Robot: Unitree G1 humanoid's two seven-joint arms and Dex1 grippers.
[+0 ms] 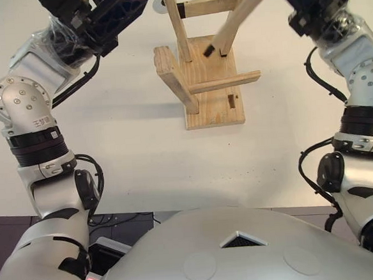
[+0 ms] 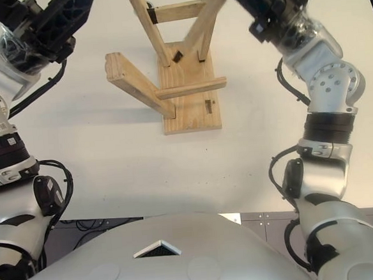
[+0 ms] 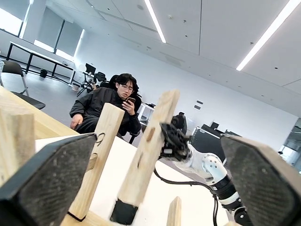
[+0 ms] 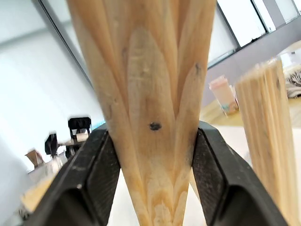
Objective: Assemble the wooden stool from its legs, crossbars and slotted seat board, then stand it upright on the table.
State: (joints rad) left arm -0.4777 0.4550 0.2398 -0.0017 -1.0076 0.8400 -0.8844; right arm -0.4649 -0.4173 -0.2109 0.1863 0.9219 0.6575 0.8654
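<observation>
Seat board [image 1: 213, 112]: flat on the table [image 1: 110, 152], middle far.
Right claw [image 4: 150, 174]: clamped on a leaning leg [image 1: 239, 21].
Left claw [image 3: 155, 186]: spread wide, seemingly beside the left leg [image 1: 177, 25].

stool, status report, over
Left tool open, near the upright legs. Right tool shut on a leg, foot at the seat board. Board flat on table, assembly unfinished. No obstruction seen.
</observation>
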